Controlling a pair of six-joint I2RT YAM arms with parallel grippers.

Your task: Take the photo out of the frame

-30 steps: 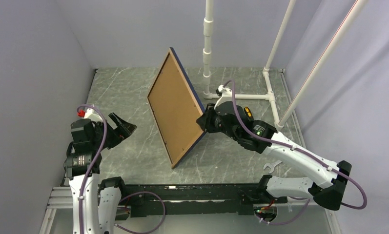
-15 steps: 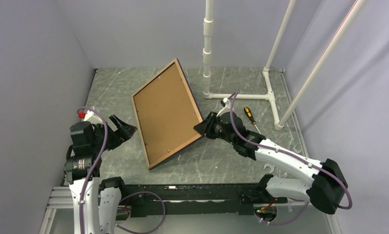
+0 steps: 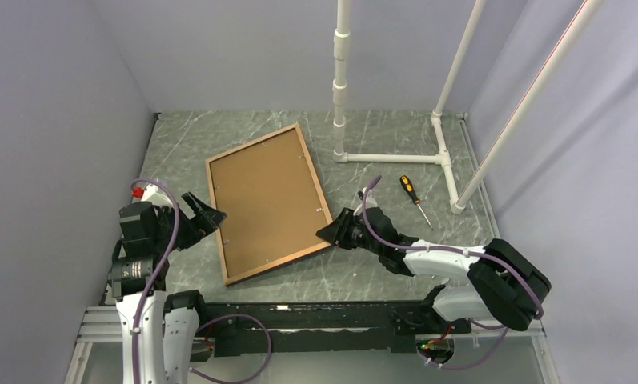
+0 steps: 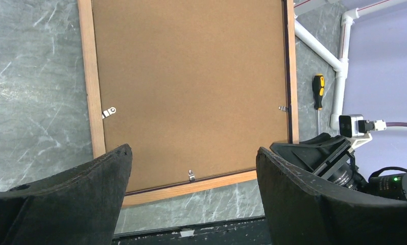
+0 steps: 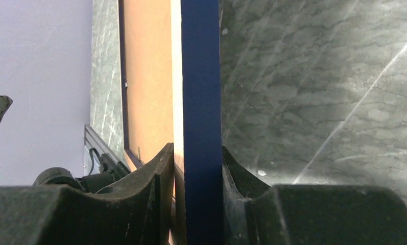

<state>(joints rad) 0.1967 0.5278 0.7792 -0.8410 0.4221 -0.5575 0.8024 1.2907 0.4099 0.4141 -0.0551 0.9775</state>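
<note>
Overhead, the frame (image 3: 275, 262) lay face down on the marbled table (image 3: 179, 136). The photo (image 3: 266, 200) inside it showed only its brown hardboard back. The right gripper (image 3: 335, 232) sat at the frame's near right corner; only the right wrist view showed the navy edge pinched between both fingers (image 5: 158, 173). The left gripper (image 3: 206, 216) hung beside the frame's left side, spread wide and holding nothing. The left wrist view revealed small metal clips (image 4: 108, 112) along the back. A screwdriver (image 3: 410, 190) lay apart to the right.
</note>
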